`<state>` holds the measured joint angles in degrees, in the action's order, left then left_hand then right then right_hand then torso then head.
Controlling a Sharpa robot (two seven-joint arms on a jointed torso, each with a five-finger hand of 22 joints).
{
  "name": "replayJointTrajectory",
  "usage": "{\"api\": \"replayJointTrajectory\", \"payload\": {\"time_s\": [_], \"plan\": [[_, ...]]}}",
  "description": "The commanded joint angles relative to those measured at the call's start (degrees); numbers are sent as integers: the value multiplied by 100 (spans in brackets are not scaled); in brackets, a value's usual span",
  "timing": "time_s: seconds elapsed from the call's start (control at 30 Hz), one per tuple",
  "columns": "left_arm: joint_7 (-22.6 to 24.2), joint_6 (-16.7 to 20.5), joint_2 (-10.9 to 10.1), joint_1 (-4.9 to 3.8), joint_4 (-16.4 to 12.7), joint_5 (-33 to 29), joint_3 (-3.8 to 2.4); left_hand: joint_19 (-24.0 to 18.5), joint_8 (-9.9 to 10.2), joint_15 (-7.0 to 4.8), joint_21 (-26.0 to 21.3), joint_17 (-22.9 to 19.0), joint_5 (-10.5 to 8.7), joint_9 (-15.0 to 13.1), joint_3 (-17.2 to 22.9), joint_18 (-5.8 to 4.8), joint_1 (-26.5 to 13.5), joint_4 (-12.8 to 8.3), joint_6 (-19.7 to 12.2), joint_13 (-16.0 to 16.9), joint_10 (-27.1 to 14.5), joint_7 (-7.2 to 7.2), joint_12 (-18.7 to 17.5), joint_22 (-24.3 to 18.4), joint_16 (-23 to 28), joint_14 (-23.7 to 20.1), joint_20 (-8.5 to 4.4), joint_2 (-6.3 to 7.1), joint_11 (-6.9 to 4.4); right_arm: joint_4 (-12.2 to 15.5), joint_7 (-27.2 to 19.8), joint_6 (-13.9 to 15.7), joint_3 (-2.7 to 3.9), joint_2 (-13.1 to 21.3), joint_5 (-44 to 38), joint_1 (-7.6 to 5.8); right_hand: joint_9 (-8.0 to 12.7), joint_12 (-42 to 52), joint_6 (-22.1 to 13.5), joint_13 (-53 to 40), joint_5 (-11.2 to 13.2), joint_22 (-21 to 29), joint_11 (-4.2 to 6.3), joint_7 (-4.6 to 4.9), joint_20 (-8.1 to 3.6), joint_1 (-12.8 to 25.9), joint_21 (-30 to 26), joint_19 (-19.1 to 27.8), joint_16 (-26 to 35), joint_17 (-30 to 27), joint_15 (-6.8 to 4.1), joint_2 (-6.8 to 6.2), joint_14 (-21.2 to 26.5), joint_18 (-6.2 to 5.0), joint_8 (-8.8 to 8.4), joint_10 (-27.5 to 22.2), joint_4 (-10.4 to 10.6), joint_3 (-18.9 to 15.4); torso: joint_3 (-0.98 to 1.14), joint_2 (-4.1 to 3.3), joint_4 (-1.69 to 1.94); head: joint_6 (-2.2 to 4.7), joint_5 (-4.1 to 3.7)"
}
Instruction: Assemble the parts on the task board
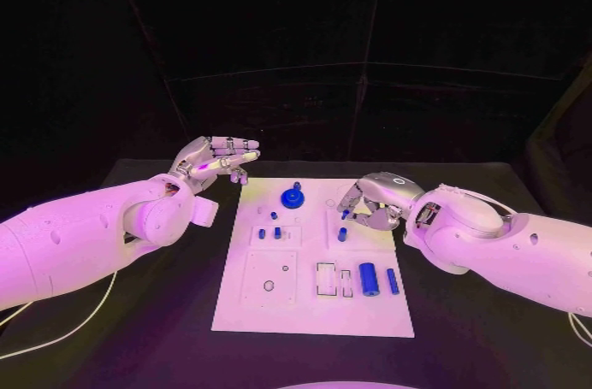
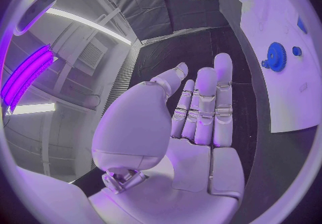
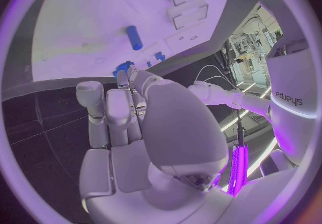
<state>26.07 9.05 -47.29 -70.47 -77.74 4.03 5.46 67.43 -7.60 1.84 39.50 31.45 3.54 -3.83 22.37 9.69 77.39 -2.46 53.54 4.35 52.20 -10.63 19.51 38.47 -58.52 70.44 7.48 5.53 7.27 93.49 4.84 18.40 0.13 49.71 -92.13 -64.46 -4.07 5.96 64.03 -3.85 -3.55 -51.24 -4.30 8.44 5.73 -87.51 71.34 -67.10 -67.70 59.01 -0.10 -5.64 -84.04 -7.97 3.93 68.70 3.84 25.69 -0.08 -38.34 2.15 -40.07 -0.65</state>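
Observation:
The white task board (image 1: 309,308) lies in the middle of the table. A blue gear (image 1: 293,197) stands near its far edge, also in the left wrist view (image 2: 276,56). Small blue pegs (image 1: 262,232) sit mid-board, and a thick blue cylinder (image 1: 369,278) lies beside a thin blue pin (image 1: 393,279) at the right. My right hand (image 1: 370,203) hovers over the board's far right part, fingers curled, pinching a small blue part (image 3: 123,66) at its fingertips. My left hand (image 1: 216,160) is raised beyond the board's far left corner, fingers (image 2: 204,106) stretched out and holding nothing.
Two rectangular recessed slots (image 1: 327,279) lie left of the thick cylinder, and a square plate with a hole (image 1: 270,276) fills the board's near left. Black table (image 1: 148,321) surrounds the board on all sides. A white cable (image 1: 68,325) runs under my left arm.

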Motion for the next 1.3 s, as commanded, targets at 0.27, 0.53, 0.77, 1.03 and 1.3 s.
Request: {"api": "replayJointTrajectory", "payload": {"time_s": [0.27, 0.53, 0.77, 1.03, 1.3], "plan": [[34, -11, 35, -9, -34, -29, -5, -28, -2, 3, -38, -2, 26, -4, 10, 86, 35, -34, 32, -7, -45, -5, 17, -8, 19, -44, 4, -30, -11, 254, -280, 264, 5, -462, 204, -8, -1, -32, -8, 5, -34, -19, -41, 31, 18, 82, 45, -49, -35, 14, -8, 0, -109, 38, -13, 1, -36, 81, -8, -17, 14, -38, 132], [24, -12, 80, -10, -51, -29, -6, -27, -5, 4, -39, -9, 26, -5, 10, 86, 38, -37, 36, -9, -52, -6, 18, -9, 21, -47, 3, -31, -9, 38, -289, -52, -6, -887, 41, 123, 0, -37, -13, 5, -35, -15, -44, 35, 20, 101, 46, -45, -44, 23, -5, -1, -110, 37, -15, -3, -41, 95, -17, -17, 3, -93, 228], [13, -18, 123, -11, -46, -29, -6, -27, -5, 4, -39, -9, 26, -5, 10, 86, 38, -37, 36, -9, -52, -6, 18, -9, 21, -47, 3, -31, -9, -185, -274, -278, -11, -1167, -108, 351, 1, -43, -21, 5, -35, -16, -49, 38, 23, 129, 49, -43, -55, 32, -1, -4, -111, 37, -17, -9, -46, 108, -3, -16, 4, -127, 295], [4, -30, 168, -11, -35, -29, -6, -27, -5, 4, -39, -9, 26, -5, 10, 86, 38, -37, 36, -9, -52, -6, 18, -9, 21, -47, 3, -31, -9, -316, -239, -486, -15, -1372, -198, 492, 1, -49, -28, 6, -36, -11, -53, 40, 27, 161, 48, -36, -62, 37, 3, -7, -111, 36, -18, -16, -49, 117, -3, -15, 6, -147, 335], [-3, -40, 189, -11, -31, -29, -6, -27, -6, 5, -41, -21, 26, -5, 8, 85, 39, -39, 38, -11, -60, -7, 20, -11, 25, -51, 4, -31, -8, -416, -188, -618, -21, -1490, -272, 562, 1, -53, -32, 6, -36, -6, -55, 42, 29, 187, 47, -30, -67, 40, 6, -10, -110, 35, -18, -21, -50, 121, -6, -19, 5, -163, 357]]}}
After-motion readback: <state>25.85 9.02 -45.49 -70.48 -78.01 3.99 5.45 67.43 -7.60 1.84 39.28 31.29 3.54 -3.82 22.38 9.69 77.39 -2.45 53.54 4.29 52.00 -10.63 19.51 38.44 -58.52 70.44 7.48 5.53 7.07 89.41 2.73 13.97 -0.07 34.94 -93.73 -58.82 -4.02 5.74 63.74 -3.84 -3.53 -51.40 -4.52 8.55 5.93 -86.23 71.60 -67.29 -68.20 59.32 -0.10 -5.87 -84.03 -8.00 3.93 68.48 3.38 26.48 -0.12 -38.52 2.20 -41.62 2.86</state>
